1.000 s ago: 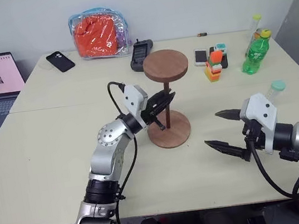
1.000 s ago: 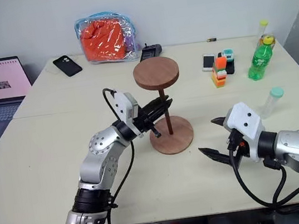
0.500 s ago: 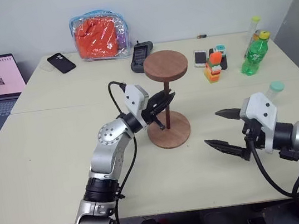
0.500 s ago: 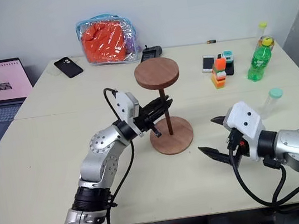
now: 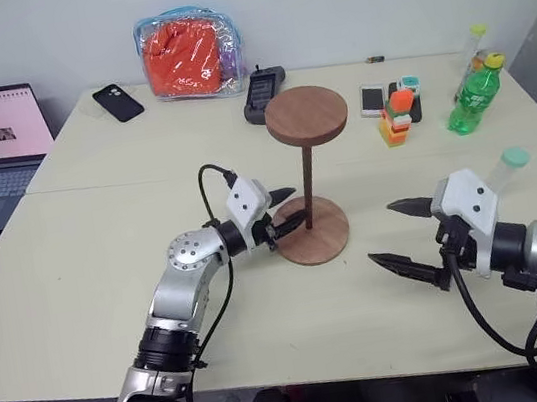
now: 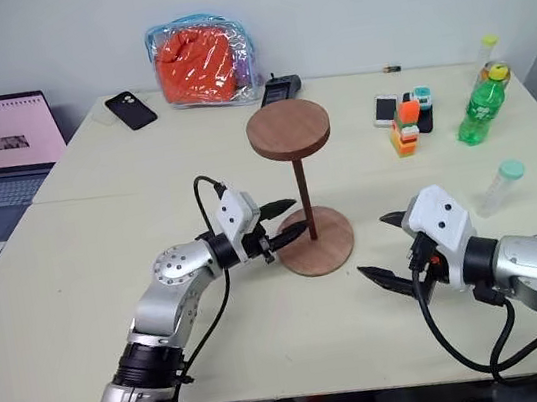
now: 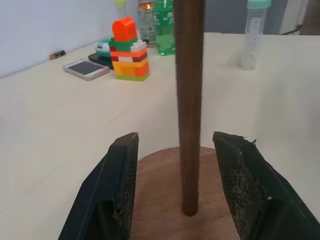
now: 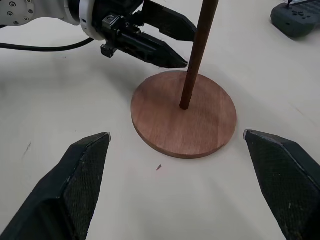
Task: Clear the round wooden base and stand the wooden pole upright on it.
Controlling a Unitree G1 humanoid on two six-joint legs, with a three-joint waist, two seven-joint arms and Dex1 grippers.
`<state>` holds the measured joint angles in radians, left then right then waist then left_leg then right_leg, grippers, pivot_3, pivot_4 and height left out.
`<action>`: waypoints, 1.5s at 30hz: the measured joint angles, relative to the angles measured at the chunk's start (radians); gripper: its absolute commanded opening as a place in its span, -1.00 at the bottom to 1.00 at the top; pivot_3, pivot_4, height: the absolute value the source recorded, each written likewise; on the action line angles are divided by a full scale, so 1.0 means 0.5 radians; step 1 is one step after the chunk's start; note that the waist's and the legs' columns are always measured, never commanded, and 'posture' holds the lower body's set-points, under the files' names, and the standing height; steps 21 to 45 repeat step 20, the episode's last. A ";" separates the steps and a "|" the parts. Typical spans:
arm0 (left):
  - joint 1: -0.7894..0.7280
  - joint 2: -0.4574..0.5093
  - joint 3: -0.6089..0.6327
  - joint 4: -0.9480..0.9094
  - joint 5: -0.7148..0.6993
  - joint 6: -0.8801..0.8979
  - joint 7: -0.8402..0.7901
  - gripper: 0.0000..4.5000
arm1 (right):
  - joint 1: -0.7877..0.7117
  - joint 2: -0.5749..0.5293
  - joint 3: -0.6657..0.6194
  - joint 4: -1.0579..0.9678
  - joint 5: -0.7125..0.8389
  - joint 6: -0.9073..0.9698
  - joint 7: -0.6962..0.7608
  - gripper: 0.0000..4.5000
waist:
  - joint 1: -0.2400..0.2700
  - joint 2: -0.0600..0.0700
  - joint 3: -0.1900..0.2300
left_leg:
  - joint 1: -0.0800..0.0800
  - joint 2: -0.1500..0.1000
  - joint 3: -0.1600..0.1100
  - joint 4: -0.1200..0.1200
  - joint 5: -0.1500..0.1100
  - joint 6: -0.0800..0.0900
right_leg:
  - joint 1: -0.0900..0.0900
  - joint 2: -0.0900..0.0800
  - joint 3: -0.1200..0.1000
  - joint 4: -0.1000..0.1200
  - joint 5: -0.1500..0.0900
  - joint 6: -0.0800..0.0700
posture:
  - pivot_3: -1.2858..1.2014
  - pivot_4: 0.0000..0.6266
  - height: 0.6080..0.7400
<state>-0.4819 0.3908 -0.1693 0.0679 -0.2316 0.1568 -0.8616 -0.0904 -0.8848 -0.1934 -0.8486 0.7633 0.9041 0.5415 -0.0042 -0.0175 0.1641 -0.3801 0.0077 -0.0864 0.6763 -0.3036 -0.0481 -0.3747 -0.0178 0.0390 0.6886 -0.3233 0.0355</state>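
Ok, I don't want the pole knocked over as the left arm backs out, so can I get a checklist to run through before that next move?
1. wooden pole upright in the round wooden base: ok, its foot sits at the centre hole.
2. left gripper free of the pole: ok, the left wrist view shows space on both sides between each finger and the rod.
3. Base top free of other things: ok, only the pole stands on it.
4. Base flat on the table: ok.
5. Pole seated firmly in the hole: cannot tell.
6. right gripper out of the way: ok, open and off to the base's side.
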 measured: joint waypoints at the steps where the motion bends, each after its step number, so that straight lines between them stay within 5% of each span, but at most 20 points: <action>1: -0.001 0.040 -0.002 -0.012 0.000 0.015 -0.042 0.09 | 0.003 -0.002 0.000 0.000 -0.005 -0.002 0.001 1.00 | -0.003 0.000 0.000 | 0.000 0.000 0.000 0.000 0.000 0.000 | 0.000 0.001 0.000 0.000 0.000 0.000 | 0.03 -0.52 1.00; 9: -0.038 0.599 0.032 -0.137 -0.009 0.183 -0.441 0.09 | 0.059 -0.052 -0.022 0.069 -0.095 -0.084 0.089 1.00 | -0.009 0.002 0.002 | 0.000 0.001 0.001 -0.002 0.000 0.001 | -0.001 0.001 -0.001 -0.002 0.000 0.000 | 0.03 -0.52 1.00; 18: 0.122 1.011 0.373 -0.270 -0.210 0.417 -0.639 0.09 | 0.155 -0.158 -0.143 0.275 -0.221 -0.357 0.401 1.00 | -0.011 0.005 0.006 | 0.000 0.002 0.001 -0.002 -0.001 0.002 | 0.000 0.001 -0.001 -0.003 0.000 0.000 | 0.03 -0.52 1.00; 45: 0.172 1.035 0.466 -0.281 -0.262 0.483 -0.635 0.09 | 0.156 -0.162 -0.177 0.321 -0.233 -0.395 0.448 1.00 | -0.011 0.005 0.006 | 0.000 0.002 0.001 -0.002 -0.001 0.002 | 0.000 0.001 -0.001 -0.003 0.000 0.000 | 0.03 -0.52 1.00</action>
